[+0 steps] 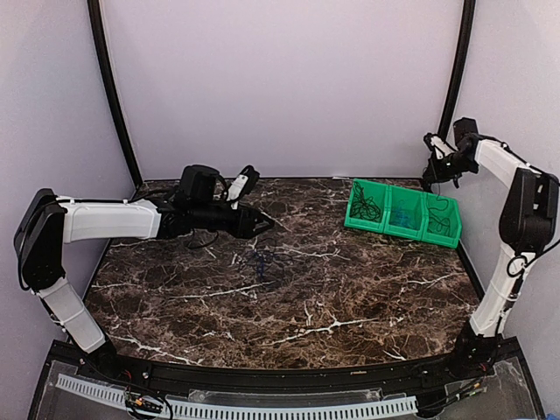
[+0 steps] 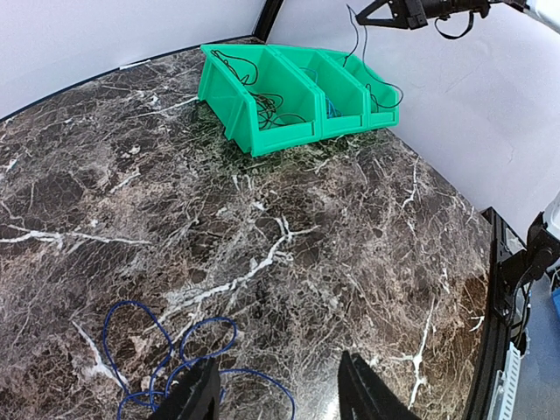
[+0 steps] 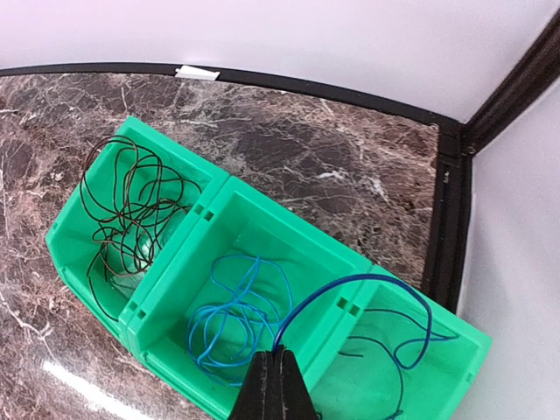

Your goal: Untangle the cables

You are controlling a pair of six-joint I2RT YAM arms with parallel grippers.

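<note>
The left end effector [image 2: 278,366] hovers high over the worktop [image 2: 332,254] with its jaws apart and nothing between them. It is poised well above the loose blue cables [image 2: 171,350], which lie in overlapping loops near the worktop's middle. It looks placed to pick the next strand out of that clump.

Further right, near the far edge, sits the green bin [image 3: 179,249] with three compartments, which seems to serve for sorting. Black cables [image 3: 131,206] coil in its left compartment and lighter blue cables [image 3: 232,315] in the middle one.

Above the right compartment, the right end effector [image 3: 278,372] is raised with its jaws clamped together on a blue cable [image 3: 385,284], whose free length arcs down into that compartment. Held high like this, the strand hangs clear of the others, likely so it can be dropped in without snagging.
</note>
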